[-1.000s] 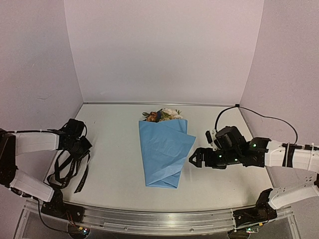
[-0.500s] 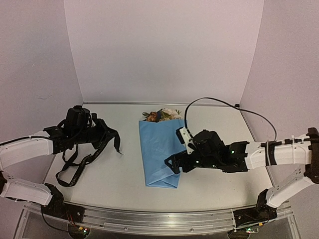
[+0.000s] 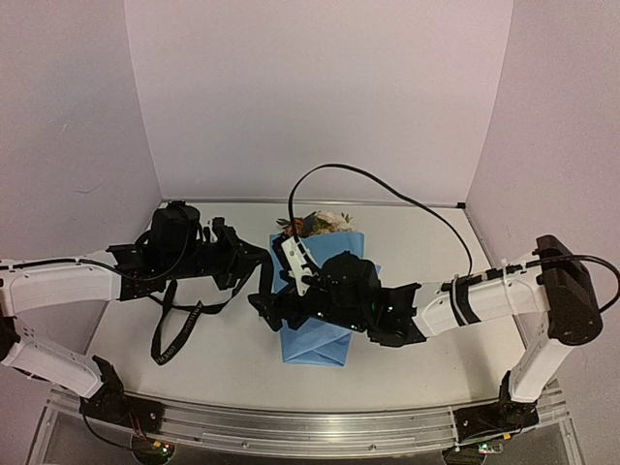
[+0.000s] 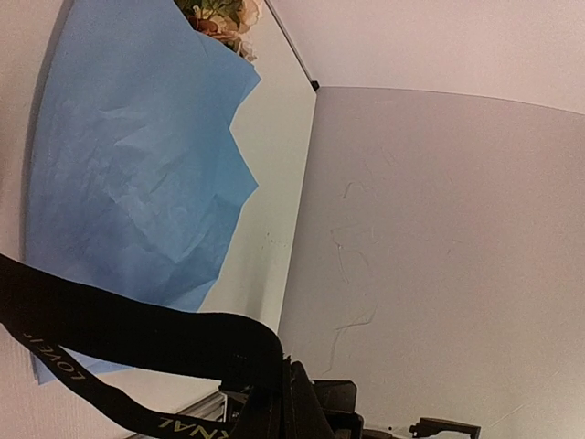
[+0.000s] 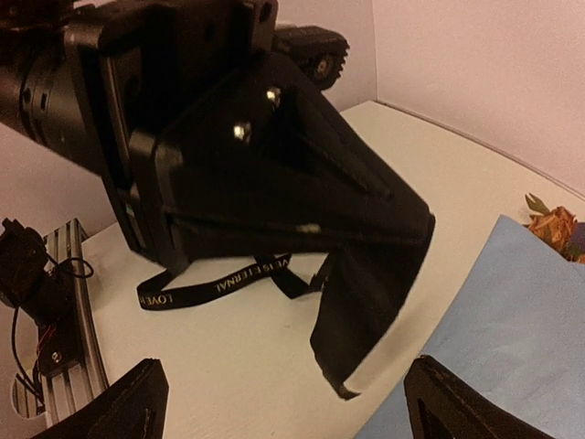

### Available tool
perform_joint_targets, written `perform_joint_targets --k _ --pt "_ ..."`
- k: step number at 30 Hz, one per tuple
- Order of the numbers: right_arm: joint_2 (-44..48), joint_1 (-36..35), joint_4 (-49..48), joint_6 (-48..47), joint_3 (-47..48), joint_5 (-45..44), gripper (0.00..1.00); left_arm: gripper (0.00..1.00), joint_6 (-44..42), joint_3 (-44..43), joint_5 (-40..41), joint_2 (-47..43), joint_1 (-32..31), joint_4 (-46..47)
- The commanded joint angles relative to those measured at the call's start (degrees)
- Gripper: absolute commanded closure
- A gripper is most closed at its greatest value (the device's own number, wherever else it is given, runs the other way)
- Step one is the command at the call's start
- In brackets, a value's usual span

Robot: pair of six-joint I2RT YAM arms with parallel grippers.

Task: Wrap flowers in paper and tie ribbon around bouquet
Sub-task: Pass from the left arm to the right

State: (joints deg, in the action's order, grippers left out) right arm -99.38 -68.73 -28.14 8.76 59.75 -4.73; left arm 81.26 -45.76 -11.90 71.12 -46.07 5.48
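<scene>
Ribbon [image 3: 179,334] pinched in closed left hand [image 3: 254,260], right hand [image 3: 262,303] wide open, empty, over left edge of bouquet [image 3: 315,339]

— Where's the bouquet [image 3: 312,351]?
— It's lying mid-bench [image 3: 426,368], a light blue cone with its narrow end toward the near edge. The flowers [image 3: 325,223] poke out at the far end.
— And the ribbon [image 3: 177,329]?
— It's black and trails in loops from the left gripper [image 3: 250,263], whose jaws are clamped. Its tail reaches the bench left of the cone.
— The right arm [image 3: 484,295]?
— Stretched across the cone. The right gripper [image 3: 263,305] sits at the cone's left edge, just beside the left one. Its jaws are wide open.
</scene>
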Motion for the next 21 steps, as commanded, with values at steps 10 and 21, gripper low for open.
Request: perform_joint_targets --k 10,21 --pt "-7.2 -0.7 -4.2 -7.9 8.3 -13.5 0.4 1.0 1.4 -0.6 -0.3 -3.6 -1.4 3.2" --pt "8.2 -2.8 12.5 -5.9 -3.8 -16.4 1.0 0.78 -3.8 2.1 -2.3 -7.3 -1.6 0.8"
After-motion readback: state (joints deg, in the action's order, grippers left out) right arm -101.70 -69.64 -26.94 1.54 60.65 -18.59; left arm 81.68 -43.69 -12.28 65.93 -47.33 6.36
